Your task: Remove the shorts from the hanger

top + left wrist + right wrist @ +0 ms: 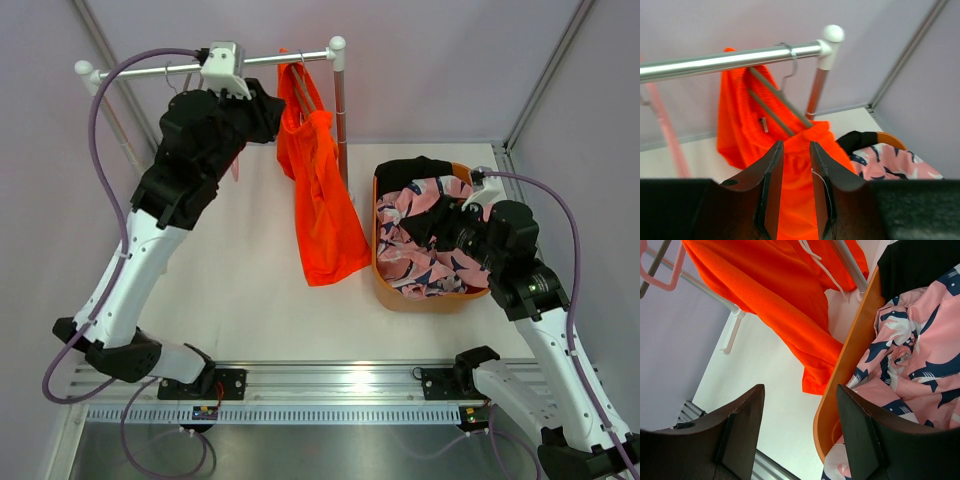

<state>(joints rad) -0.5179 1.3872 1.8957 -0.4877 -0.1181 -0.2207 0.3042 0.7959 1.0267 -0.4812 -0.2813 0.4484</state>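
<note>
Above the basket [385, 288] the right tool [800, 390] hovers with its fingers wide apart and empty, and the pink printed shorts [420, 258] and black shorts [415, 172] lie heaped inside the basket. Left of the basket, the orange shorts [325, 215] hang from a grey hanger [777, 100] on the rail [715, 61]. Farther left of the basket and beyond it, the left tool [795, 150] is still short of their waistband, fingers narrowly apart.

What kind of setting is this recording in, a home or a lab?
Probably a lab test cell, not a home: plain panel walls enclose a white table, with a clothes rail holding orange shorts and a basket of other clothes.
</note>
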